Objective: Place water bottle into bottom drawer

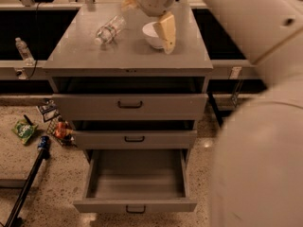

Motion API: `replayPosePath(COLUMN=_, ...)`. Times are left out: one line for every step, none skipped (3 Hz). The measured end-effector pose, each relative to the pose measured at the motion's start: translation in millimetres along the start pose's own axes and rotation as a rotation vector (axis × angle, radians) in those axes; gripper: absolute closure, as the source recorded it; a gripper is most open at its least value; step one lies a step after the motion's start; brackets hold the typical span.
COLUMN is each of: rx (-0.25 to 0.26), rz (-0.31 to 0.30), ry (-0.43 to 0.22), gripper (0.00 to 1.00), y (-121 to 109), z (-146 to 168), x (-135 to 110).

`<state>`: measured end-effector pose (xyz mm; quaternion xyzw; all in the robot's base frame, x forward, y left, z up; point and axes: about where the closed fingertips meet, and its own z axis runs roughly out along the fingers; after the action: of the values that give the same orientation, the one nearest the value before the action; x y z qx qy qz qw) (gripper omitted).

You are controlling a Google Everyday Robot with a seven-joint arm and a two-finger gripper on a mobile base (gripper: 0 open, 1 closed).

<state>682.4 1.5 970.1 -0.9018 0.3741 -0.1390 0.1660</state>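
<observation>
One bottle on the cabinet top, the bottom drawer standing open

One grey cabinet fills the middle of the frame, and we look down on it from the front. The water bottle lies on its side on the cabinet's top surface, in the upper left of centre, with its cap pointing toward the lower left. Just to its right, apart from it, sits a white bowl.

The gripper hangs over the back of the cabinet top, at the upper centre of the frame, right above the bowl. We see one pale yellow finger pointing downward in front of the bowl's right side, and a second one peeking out at the upper left of the wrist. The two are spread well apart, and we see nothing held between them. The gripper is near the bottle but does not touch it. The arm runs off to the upper right, and its bulk covers the right side of the frame.

The bottom drawer is pulled far out toward us in the lower centre, its grey floor in full view. The middle drawer and the top drawer each stand out only a little.

At the left edge a second small bottle stands upright on a ledge. A green packet lies on the speckled floor below it.
</observation>
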Motion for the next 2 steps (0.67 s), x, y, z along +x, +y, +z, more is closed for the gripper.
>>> replayPosePath(rx=-0.093, rz=-0.15, ry=-0.058, gripper=0.0, y=-30, z=60, x=-5)
replayPosePath(rx=-0.054, rz=-0.168, ry=-0.048, gripper=0.0, y=-49, z=68, x=7)
